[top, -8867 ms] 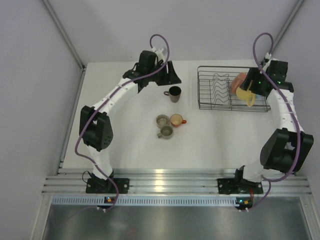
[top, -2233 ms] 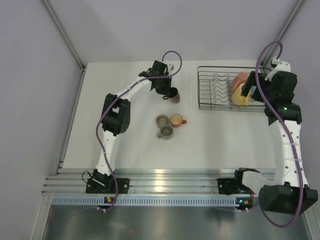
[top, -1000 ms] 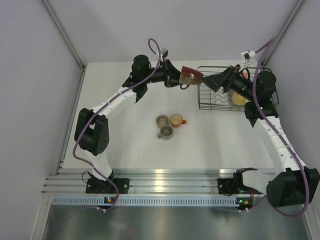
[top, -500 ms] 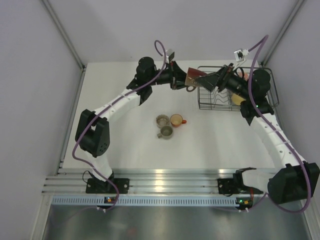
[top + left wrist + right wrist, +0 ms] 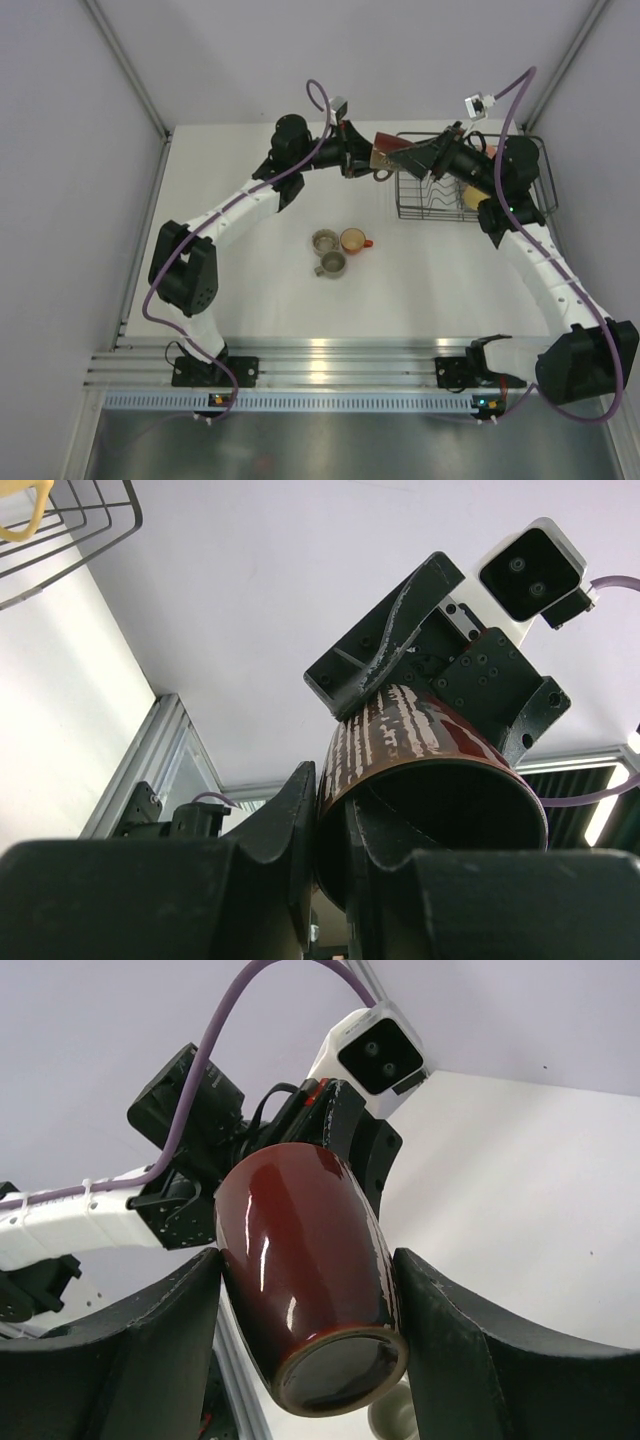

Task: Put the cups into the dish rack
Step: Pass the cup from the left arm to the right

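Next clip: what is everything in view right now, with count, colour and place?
dark brown mug: one, glossy brown, in the air just left of the rack
grey-olive mugs: two, mid-table, close together
orange mug: one, right beside them
yellow mug: one, inside the rack
dish rack: one, black wire, far right of the table
table: one, white
left gripper: shut on the brown mug's rim
right gripper: jaws either side of the mug's body, grip unclear
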You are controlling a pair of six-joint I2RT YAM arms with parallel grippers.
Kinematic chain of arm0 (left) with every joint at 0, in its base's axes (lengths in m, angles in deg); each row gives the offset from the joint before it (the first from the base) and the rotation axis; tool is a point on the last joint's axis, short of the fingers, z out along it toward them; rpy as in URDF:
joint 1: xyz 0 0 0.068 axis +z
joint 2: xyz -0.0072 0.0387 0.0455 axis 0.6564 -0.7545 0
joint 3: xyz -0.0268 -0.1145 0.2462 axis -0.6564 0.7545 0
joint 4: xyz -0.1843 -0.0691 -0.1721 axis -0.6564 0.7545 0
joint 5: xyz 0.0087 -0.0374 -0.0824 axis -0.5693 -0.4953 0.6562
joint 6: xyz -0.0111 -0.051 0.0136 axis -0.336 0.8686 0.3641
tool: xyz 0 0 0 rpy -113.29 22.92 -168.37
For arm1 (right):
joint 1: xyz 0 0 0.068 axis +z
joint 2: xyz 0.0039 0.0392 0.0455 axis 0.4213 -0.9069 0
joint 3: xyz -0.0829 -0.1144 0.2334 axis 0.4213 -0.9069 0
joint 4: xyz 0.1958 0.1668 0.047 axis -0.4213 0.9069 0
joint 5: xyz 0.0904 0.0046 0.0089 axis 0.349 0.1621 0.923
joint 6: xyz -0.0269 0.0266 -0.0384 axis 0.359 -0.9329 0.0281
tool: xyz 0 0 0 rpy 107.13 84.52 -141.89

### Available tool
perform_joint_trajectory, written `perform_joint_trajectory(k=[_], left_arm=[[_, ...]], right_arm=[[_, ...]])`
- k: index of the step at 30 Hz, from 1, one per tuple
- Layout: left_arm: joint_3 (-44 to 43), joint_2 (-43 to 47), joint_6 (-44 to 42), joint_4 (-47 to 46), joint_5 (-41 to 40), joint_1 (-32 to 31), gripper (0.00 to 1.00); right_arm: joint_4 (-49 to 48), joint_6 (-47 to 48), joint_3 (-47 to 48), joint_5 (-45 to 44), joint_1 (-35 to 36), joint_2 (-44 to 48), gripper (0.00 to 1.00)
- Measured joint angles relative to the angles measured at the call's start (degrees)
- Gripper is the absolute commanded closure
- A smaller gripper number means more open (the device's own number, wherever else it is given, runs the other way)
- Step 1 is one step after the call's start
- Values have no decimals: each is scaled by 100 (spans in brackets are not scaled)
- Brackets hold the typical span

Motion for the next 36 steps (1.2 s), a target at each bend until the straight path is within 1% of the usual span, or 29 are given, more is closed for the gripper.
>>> perform_joint_trajectory(k=[2,3,4,9,10,12,13,14,16,21,26,28,30,32,34,36], left_arm=[[0,0,4,-28,-2,2,100],[0,0,4,-35,0,7,100],[0,0,4,-37,0,7,100],[-2,0,2,-35,-2,11,100],[-2,0,2,-37,-2,11,93],[-2,0,2,-42,2,11,83],[-2,0,2,-44,4,9,75],[-2,0,4,-52,0,7,70],[-2,0,0,-70,-50,-2,64],[-2,0,-2,-81,-175,0,57],[11,0,13,-118,-243,0,55],[46,0,48,-199,-267,0,56],[94,0,118,-302,-282,0,60],[118,0,162,-339,-302,2,69],[127,0,179,-345,-302,7,83],[133,0,199,-391,-282,11,90]], right_arm=[[0,11,20,-4,13,-9,89],[-4,15,20,-7,17,-9,98],[-4,20,20,-11,20,-9,100],[2,33,15,-55,33,-2,100],[15,50,15,-76,42,9,100],[61,90,15,-129,59,42,100],[98,116,15,-157,68,61,100],[144,149,15,-192,81,85,100],[247,240,15,-254,114,107,100],[417,330,15,-328,133,109,100],[490,365,15,-356,133,109,100],[498,369,15,-356,133,109,100],[511,367,15,-356,131,109,100],[494,365,15,-354,129,111,100],[450,343,17,-348,129,131,100],[378,291,20,-343,127,144,100]])
